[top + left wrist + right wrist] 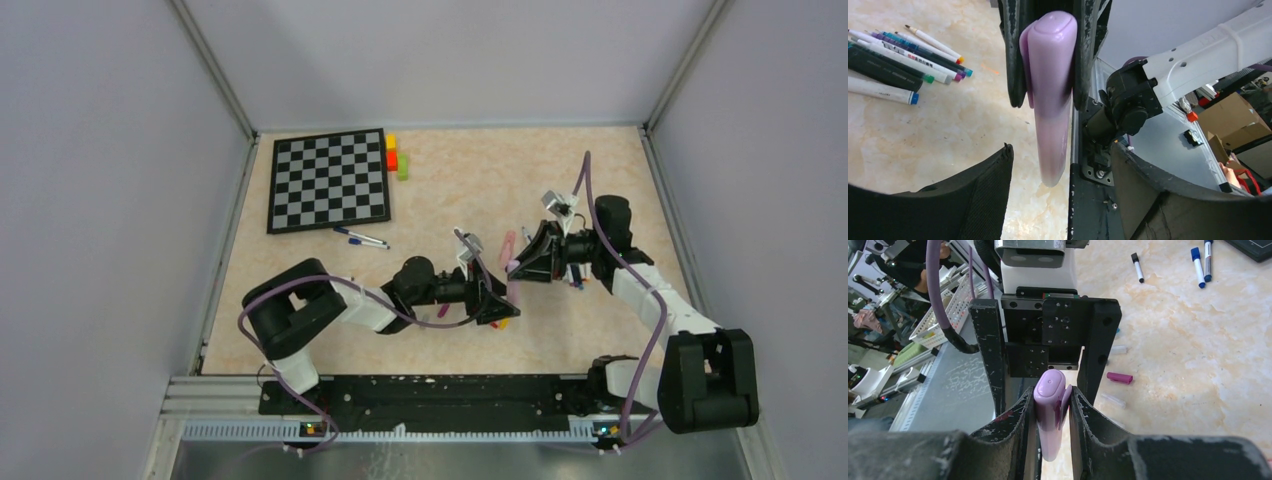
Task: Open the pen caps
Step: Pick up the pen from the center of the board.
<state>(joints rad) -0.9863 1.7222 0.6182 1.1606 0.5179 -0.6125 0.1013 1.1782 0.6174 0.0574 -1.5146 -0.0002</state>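
Both hands over table [450, 170] centre (well off walls [100, 200]): right hand [1052, 395] clenched on highlighter [1050, 100]; left hand [1060, 147] released, flanking its tip.

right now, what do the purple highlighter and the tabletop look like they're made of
Highlighter: smooth, glossy moulded plastic in pale purple; soft highlights run along its rounded shell and a moulded seam shows at its side.
Tabletop: a beige marbled pattern with a faint sheen, flat and even. It is probably laminate or a printed sheet rather than real stone, but the look leaves that open.
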